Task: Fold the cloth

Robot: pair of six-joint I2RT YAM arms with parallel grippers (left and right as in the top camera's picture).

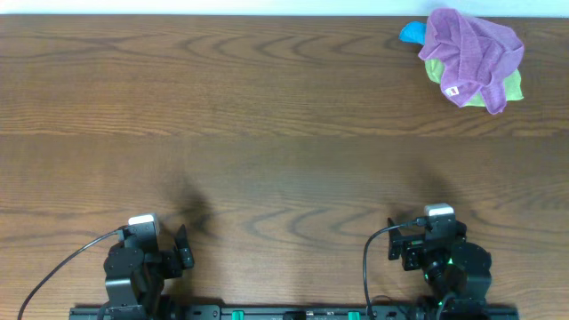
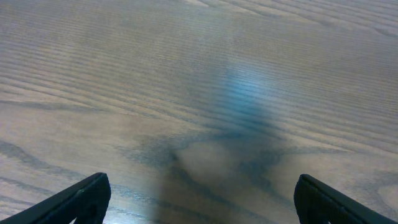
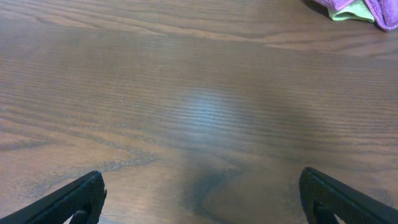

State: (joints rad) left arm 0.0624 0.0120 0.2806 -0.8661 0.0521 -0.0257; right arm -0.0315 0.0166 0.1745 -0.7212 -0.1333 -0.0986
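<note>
A crumpled purple cloth (image 1: 471, 49) lies in a heap at the table's far right corner, on top of a green cloth (image 1: 498, 92) and a blue cloth (image 1: 411, 34). Its edge shows at the top right of the right wrist view (image 3: 373, 7). My left gripper (image 1: 182, 249) is open and empty near the front left edge; its fingers (image 2: 202, 199) frame bare wood. My right gripper (image 1: 402, 242) is open and empty near the front right edge, far from the heap, with bare wood between its fingers (image 3: 202, 199).
The wooden table (image 1: 267, 133) spans the whole view. A white wall strip runs along its far edge. Black cables trail from both wrists at the front edge.
</note>
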